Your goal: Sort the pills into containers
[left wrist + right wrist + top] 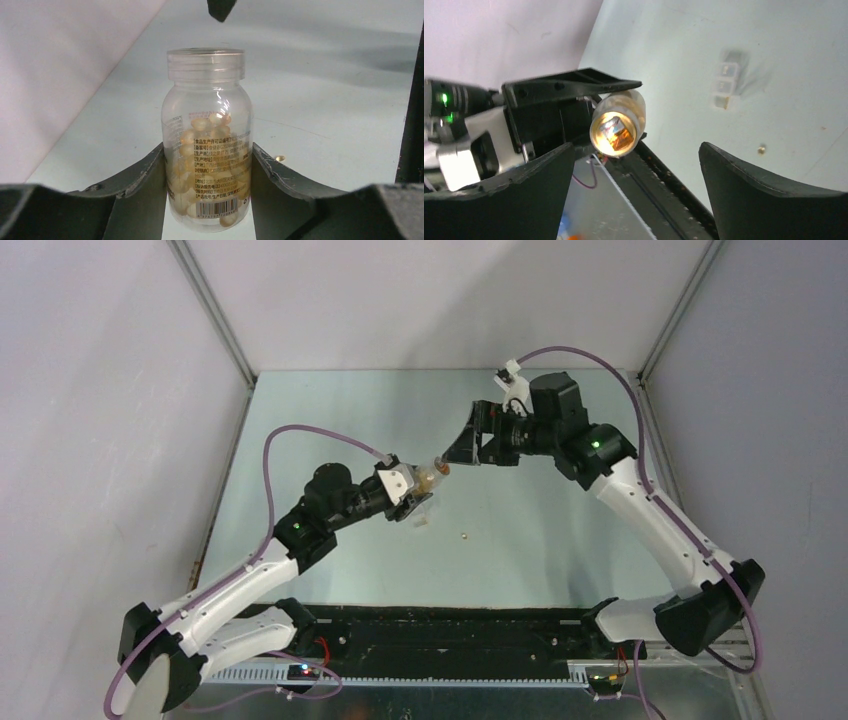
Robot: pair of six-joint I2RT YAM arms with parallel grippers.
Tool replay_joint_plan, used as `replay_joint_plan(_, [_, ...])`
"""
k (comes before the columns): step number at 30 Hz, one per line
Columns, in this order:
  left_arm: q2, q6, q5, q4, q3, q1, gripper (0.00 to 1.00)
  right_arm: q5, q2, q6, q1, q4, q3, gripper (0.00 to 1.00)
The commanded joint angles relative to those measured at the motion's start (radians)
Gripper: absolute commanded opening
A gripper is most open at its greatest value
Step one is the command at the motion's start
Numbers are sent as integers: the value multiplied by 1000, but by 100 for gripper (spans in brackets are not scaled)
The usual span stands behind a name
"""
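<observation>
My left gripper is shut on a small clear bottle of orange-tan pellets and holds it above the table, with its closed lid pointing at the right gripper. My right gripper is open and empty just beyond the bottle lid, not touching it. The white pill box lies on the table, just below the left gripper in the top view. One loose pill lies on the table to the right of the box; it also shows in the left wrist view and the right wrist view.
The green table is walled by grey panels on the left, back and right. A black rail with the arm bases runs along the near edge.
</observation>
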Motion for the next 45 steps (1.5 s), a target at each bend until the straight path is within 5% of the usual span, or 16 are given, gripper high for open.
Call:
replay_joint_plan(1, [-2,-20,35,63,36,-4,0,-128,-57,-345,-13,-11,-14,96])
replay_joint_plan(8, [-3,4,136,-1,55,-4,0,-282,-51,-554,-5,-48,-3,84])
replay_joint_plan(16, [-2,22,177,-36,75,-3,0,-207,33,-629,62,-146,101,88])
replay_joint_plan(21, [-5,28,188,-40,76,-4,0,-160,59,-590,66,-121,122,68])
replay_joint_plan(26, [-6,22,177,-31,69,-3,0,-162,72,-409,63,-38,115,43])
replay_joint_plan(35, [-19,12,83,72,23,-4,0,152,71,208,132,-1,81,28])
replay_joint_plan(36, [-19,13,70,75,20,-3,0,225,63,249,138,-6,78,30])
replay_joint_plan(38, [-16,18,55,73,16,-4,0,309,41,344,157,1,61,55])
replay_joint_plan(39, [-14,21,52,69,16,-3,0,328,23,348,166,10,52,76])
replay_joint_plan(41, [-12,23,44,64,11,-4,0,344,-10,307,170,47,38,97])
replay_joint_plan(45, [-10,16,44,64,0,-3,0,193,-66,131,104,118,5,99])
